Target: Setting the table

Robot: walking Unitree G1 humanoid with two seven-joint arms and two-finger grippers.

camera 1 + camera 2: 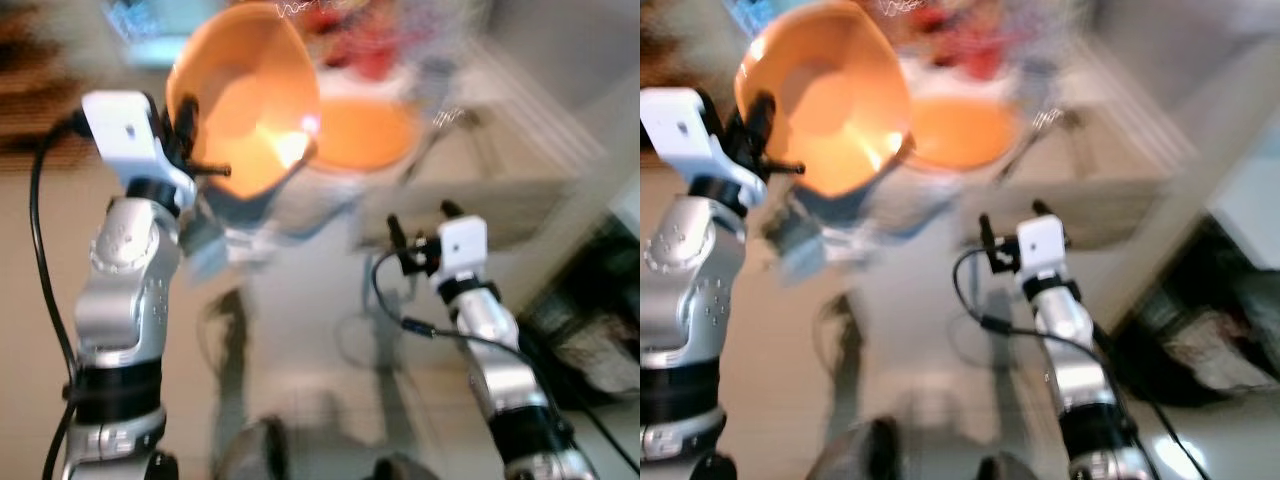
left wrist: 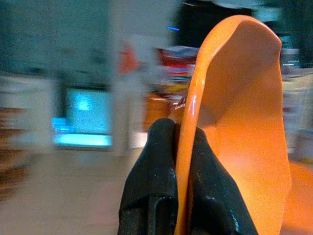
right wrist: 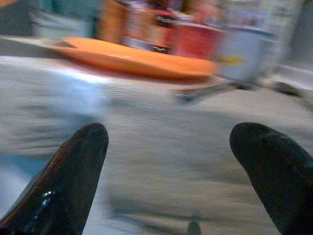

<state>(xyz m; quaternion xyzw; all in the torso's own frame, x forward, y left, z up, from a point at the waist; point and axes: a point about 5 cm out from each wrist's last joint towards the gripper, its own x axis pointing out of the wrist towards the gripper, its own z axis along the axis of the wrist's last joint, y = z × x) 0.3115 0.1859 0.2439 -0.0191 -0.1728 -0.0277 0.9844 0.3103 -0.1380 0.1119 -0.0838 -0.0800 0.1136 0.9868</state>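
Left jaws [image 2: 178, 161] pinched on tilted orange bowl [image 1: 245, 100] rim, raised off surface [image 3: 161, 142]; right jaws [image 3: 168, 161] spread wide, empty, facing orange plate [image 3: 132, 58].

Spread tool [image 3: 168, 166] fingers before orange plate [image 3: 132, 58] on table [image 3: 161, 142].

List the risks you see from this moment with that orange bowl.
The left hand pinches the orange plastic bowl by its thin rim alone, held tilted in the air, so it may slip or swing out. The bowl hangs close to the flat orange plate and metal fork on the table; lowering it blindly might knock them.
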